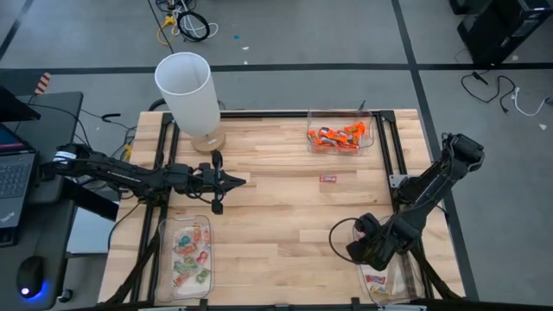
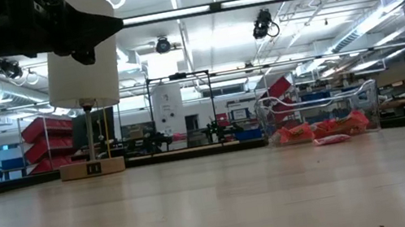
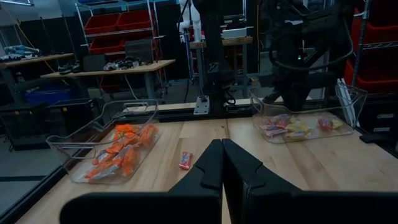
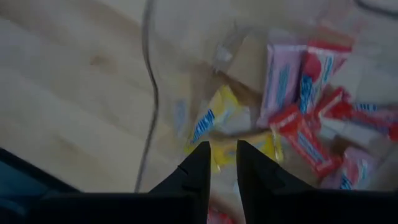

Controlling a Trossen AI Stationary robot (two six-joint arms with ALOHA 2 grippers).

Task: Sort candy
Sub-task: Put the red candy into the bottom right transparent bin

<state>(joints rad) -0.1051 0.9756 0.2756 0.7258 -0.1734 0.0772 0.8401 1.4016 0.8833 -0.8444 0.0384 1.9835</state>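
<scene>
From my seat at the controls, the right gripper point(image 1: 361, 250) is down at the near right corner of the table point(image 1: 285, 216), hanging over the edge of the clear tray point(image 1: 399, 285) there. Its wrist camera looks straight into a heap of pink-and-yellow candy point(image 4: 298, 106), and the two fingers point(image 4: 198, 165) sit with only a narrow gap between them — nearly closed, nothing pinched that I can see. The left gripper point(image 1: 235, 180) is stretched out over the left-middle of the table, just in front of the white lamp point(image 1: 192, 97), and from its own camera the fingers point(image 3: 211, 165) are pressed together with nothing in them. One lone sweet point(image 1: 328, 179) in a pink wrapper lies on bare wood about mid-table, a bit in front of the far tray point(image 1: 367, 130), which holds the orange candy point(image 1: 337, 136). The near left tray point(image 1: 164, 259) has a mix of pale green-and-pink candy point(image 1: 192, 257) in it. In the low view that stray sweet point(image 2: 332, 139) sits just in front of the orange pile — apart from the tray wall, not touching it as far as I can tell.
</scene>
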